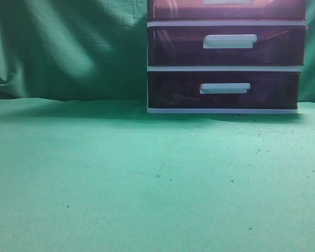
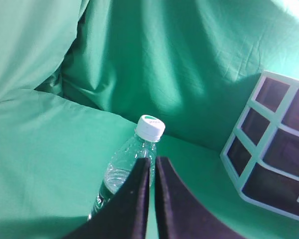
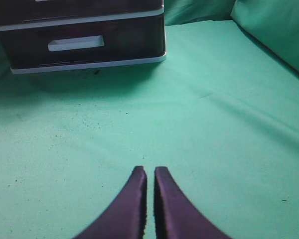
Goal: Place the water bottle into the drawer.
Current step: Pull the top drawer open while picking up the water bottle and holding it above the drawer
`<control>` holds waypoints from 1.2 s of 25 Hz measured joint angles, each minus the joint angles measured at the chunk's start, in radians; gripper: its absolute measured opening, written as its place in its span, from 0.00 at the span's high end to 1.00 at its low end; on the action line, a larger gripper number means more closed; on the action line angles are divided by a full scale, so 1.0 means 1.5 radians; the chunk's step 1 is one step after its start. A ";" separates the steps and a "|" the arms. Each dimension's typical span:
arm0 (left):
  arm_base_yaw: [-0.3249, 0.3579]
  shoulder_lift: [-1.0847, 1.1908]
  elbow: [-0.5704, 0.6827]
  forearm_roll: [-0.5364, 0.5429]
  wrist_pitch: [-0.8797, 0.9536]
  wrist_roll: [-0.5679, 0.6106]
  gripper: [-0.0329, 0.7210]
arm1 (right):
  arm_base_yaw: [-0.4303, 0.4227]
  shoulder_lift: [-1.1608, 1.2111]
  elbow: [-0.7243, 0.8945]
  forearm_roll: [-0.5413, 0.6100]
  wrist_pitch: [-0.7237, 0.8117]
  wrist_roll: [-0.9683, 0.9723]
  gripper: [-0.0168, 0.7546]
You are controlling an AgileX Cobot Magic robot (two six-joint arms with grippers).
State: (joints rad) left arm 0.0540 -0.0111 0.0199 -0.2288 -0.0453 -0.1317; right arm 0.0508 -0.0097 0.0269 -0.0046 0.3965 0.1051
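The water bottle (image 2: 125,167) is clear and ridged with a white cap. It stands upright on the green cloth in the left wrist view, just beyond my left gripper (image 2: 152,160) and partly hidden by its left finger. The left gripper is shut with nothing between its fingers. The drawer (image 1: 226,9) is the top tier of the white-framed unit; only its lower part shows at the top edge of the exterior view, and it looks shut. My right gripper (image 3: 149,170) is shut and empty, low over the cloth, well in front of the unit. The exterior view shows neither gripper nor the bottle.
The drawer unit (image 2: 269,149) stands to the right of the bottle. Its two lower drawers (image 1: 227,46) (image 1: 223,89) are shut. The lowest drawer (image 3: 84,45) shows in the right wrist view. Green cloth covers the table (image 1: 147,178) and hangs behind as a backdrop.
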 joint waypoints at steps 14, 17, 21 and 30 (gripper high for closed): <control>0.000 0.372 -0.235 0.000 0.091 -0.022 0.96 | 0.000 0.000 0.000 0.000 0.000 0.000 0.98; 0.000 0.429 -0.258 -0.004 0.065 -0.020 0.96 | 0.000 0.000 0.000 0.000 0.000 0.000 0.98; 0.000 0.492 -0.265 0.007 0.056 -0.005 0.96 | 0.000 0.000 0.000 0.000 0.000 0.000 0.98; 0.000 0.683 -0.351 0.088 0.163 0.079 0.14 | 0.000 0.000 0.000 0.000 0.000 0.000 0.98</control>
State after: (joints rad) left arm 0.0540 1.0130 -0.5066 -0.0972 0.1998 -0.0125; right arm 0.0508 -0.0097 0.0269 -0.0046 0.3965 0.1051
